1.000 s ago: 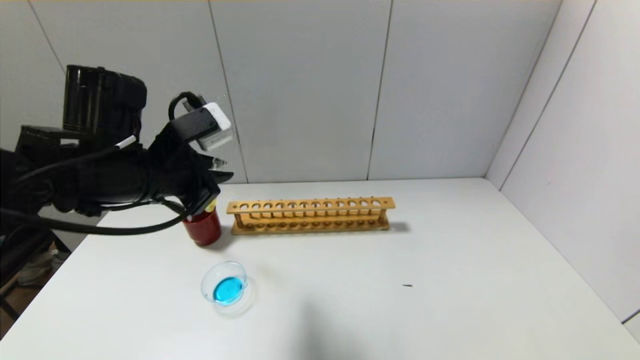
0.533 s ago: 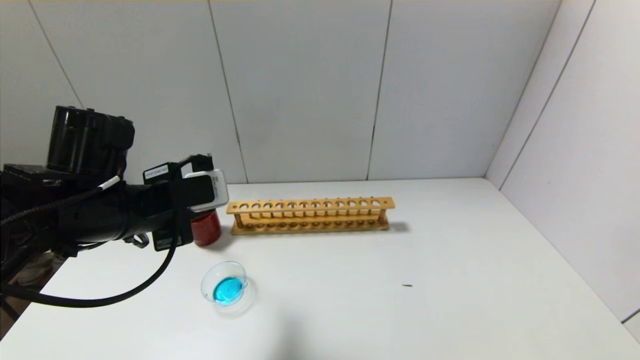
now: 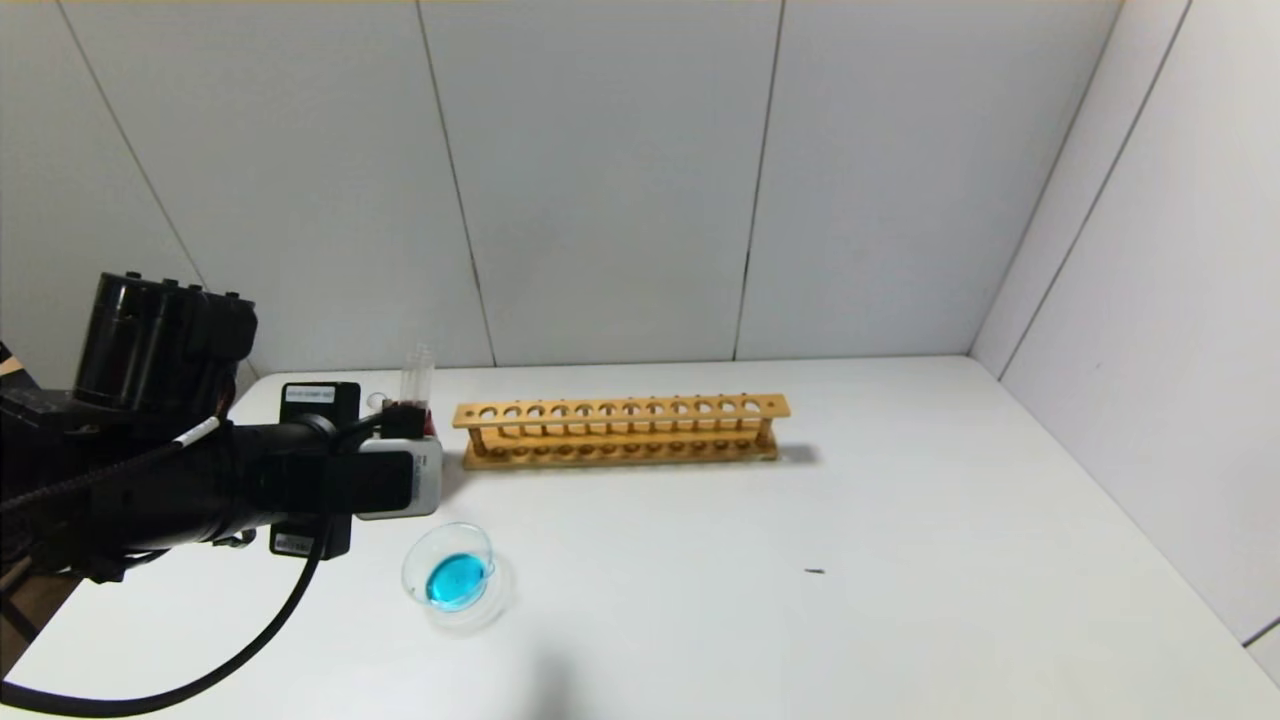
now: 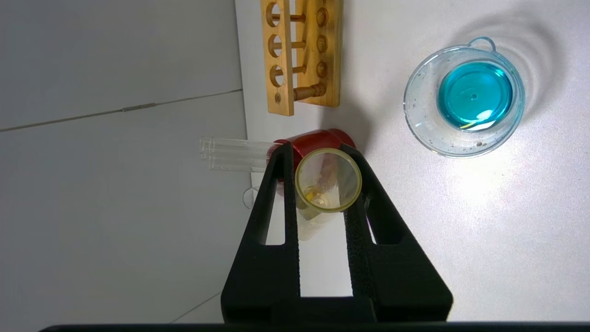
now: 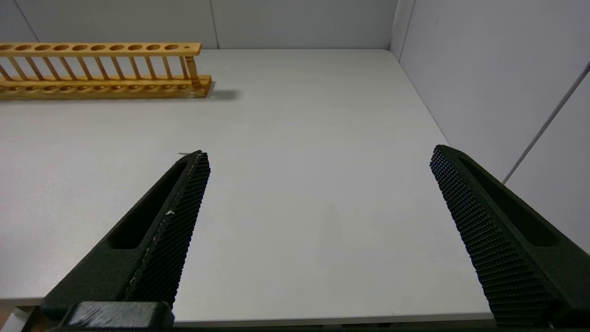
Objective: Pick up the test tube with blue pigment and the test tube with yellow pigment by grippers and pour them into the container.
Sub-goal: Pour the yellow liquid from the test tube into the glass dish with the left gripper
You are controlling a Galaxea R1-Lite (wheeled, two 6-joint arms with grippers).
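— What is in the dish?

— I see blue water in the dish [image 3: 456,578], pooled in the middle. It sits on the table [image 3: 800,620] near the front, close to my left arm.

— And the yellow tube?

— My left gripper [image 4: 322,184] has its fingers [image 4: 281,193] closed tight on the yellow tube [image 4: 328,180]. I look right down its open mouth. A little yellow is at the bottom. It is above the red cup [image 4: 318,138].

— What is in the cup?

— Clear tubes [image 4: 230,154] stick out of it. I cannot tell which one was the blue tube.

— The rack?

— The wooden rack [image 3: 620,430] is just beside the cup, toward the back wall. All the holes I can see hold nothing.

— Your other gripper?

— My right gripper [image 5: 318,193] hangs over the right side of the table, fingers wide apart, holding nothing.

— Any room to move?

— Yes. The table is bare from the dish over to the right wall [image 3: 1150,350], apart from one tiny dark speck [image 3: 815,571]. The cup stands near the table's left back corner.
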